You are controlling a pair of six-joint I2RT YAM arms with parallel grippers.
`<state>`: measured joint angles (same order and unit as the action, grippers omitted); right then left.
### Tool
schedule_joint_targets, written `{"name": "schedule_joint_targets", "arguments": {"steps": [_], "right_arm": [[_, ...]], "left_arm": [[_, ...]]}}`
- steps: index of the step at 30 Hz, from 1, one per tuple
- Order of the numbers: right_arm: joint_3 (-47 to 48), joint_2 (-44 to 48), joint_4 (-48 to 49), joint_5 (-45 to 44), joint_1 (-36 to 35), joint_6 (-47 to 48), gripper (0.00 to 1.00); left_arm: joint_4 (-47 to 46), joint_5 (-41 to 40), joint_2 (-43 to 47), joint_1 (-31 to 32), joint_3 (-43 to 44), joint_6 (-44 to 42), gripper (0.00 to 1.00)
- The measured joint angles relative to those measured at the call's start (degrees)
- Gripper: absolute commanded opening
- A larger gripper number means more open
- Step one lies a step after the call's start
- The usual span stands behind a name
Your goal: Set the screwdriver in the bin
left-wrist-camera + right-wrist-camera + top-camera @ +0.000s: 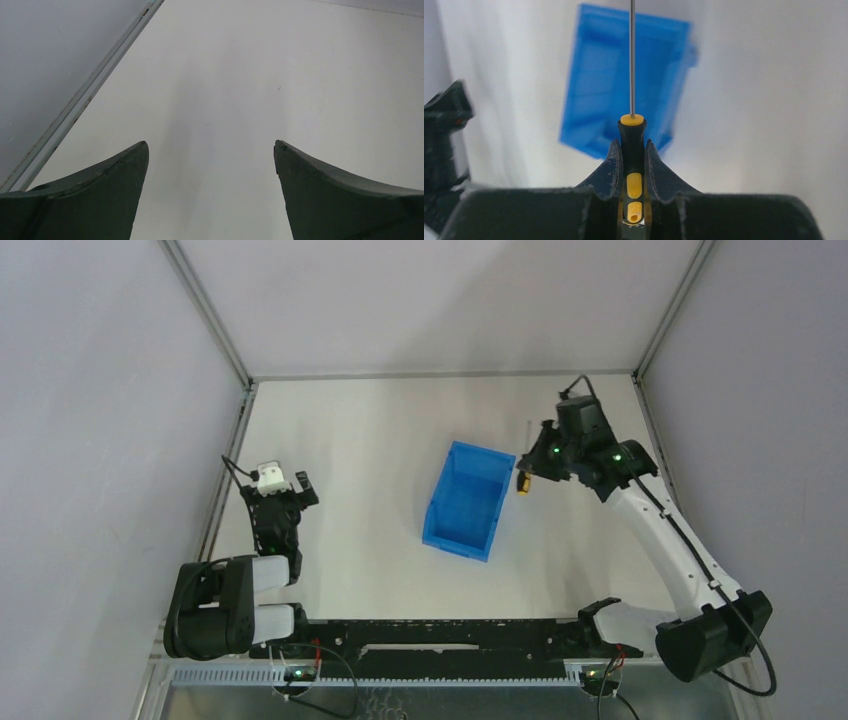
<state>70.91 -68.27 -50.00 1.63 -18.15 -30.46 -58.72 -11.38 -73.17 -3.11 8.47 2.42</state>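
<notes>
The right gripper (632,146) is clamped tight on the black and yellow handle of the screwdriver (632,131), whose thin shaft points out toward the blue bin (594,100). In the top view, the tool is just beside the bin's far right corner. The left gripper (211,145) stands wide over the table (280,60), well apart from both.

Smooth blue plastic bin (465,505), screwdriver (632,136) with thin metal shaft, matt white table (370,460)

Blue bin (465,502); black, yellow-orange screwdriver (632,150)
</notes>
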Motion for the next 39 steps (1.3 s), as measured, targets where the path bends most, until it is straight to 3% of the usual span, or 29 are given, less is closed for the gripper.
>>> {"name": "schedule_joint_targets", "arguments": {"steps": [6, 10, 29, 39], "right_arm": [[4.2, -2.43, 1.9, -2.67, -12.59, -4.28, 0.05], [4.26, -6.88, 4.13, -6.32, -16.55, -7.85, 0.06], [4.24, -38.16, 10.49, -16.15, -21.49, -18.01, 0.2], [4.24, -42.16, 10.82, -19.82, -23.12, -21.24, 0.49]], "left_arm": [[0.0, 0.0, 0.0, 0.0, 0.0, 0.0, 1.0], [0.0, -0.02, 0.0, 0.0, 0.0, 0.0, 1.0], [0.0, 0.0, 0.0, 0.0, 0.0, 0.0, 1.0], [0.0, 0.0, 0.0, 0.0, 0.0, 0.0, 1.0]]}}
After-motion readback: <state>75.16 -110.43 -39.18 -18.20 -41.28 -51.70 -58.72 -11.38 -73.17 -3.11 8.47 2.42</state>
